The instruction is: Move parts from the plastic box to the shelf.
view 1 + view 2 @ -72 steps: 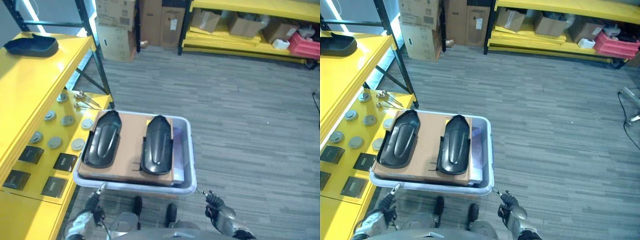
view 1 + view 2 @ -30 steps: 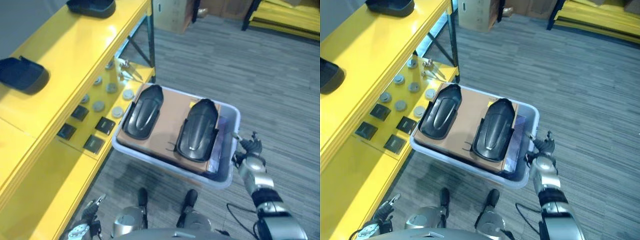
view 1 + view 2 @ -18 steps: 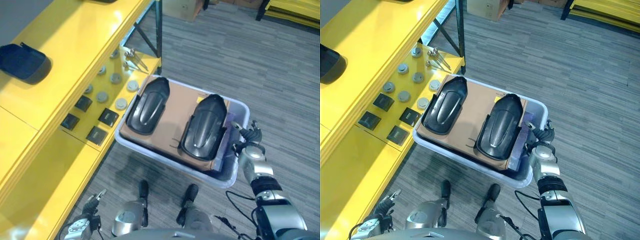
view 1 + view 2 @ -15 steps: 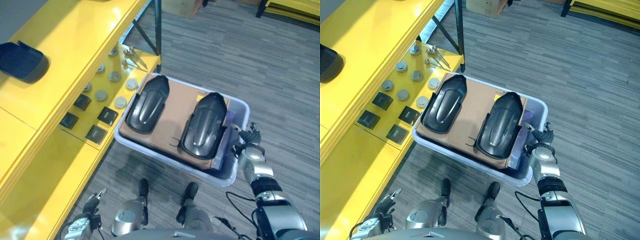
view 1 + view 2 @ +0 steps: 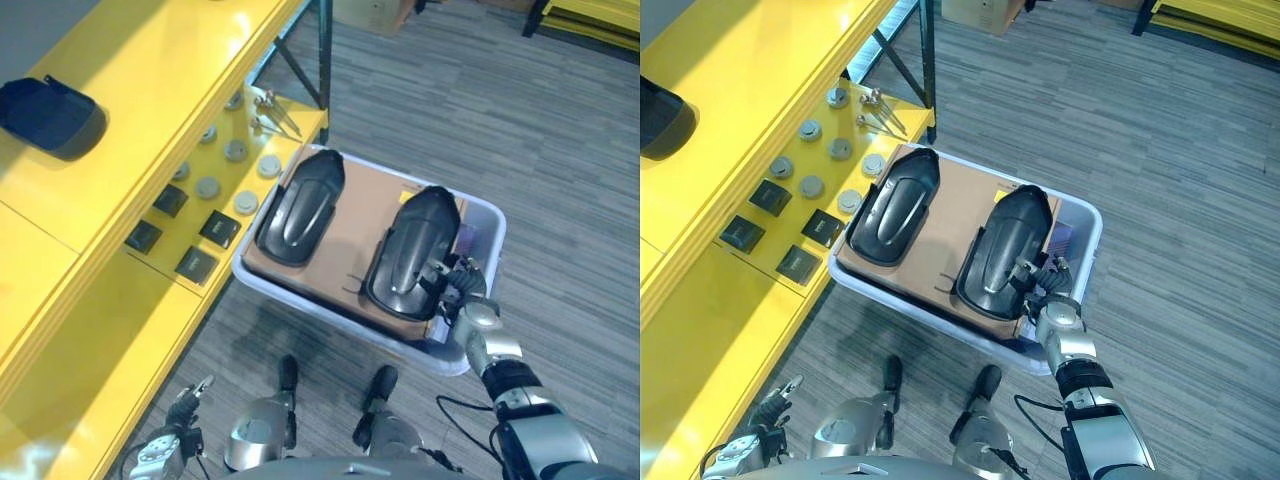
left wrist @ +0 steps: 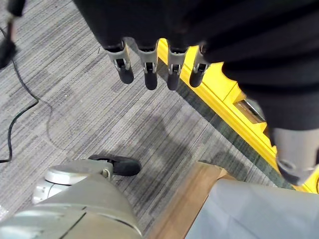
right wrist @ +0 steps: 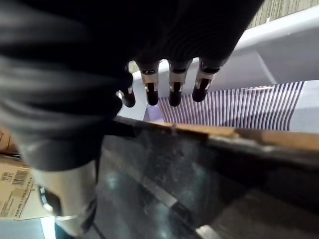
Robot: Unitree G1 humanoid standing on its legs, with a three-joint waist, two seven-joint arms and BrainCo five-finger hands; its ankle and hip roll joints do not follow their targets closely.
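Nearest the robot, the left hand hangs low beside the yellow shelf, over the grey carpet; its wrist view shows the fingers hanging straight and relaxed, holding nothing. Just beyond, the right hand reaches over the near right corner of the plastic box. Its wrist view shows loosely extended fingers above the box's striped lining and the thumb low against the edge of the right black part, with nothing gripped. Inside the box, a brown cardboard sheet carries two long black moulded parts lying side by side; the left black part is nearer the shelf. The box stands just beside the shelf's lower level, where round grey discs, flat black squares and a few metal bolts are laid out. Farther off, on the upper level, rests a dark part.
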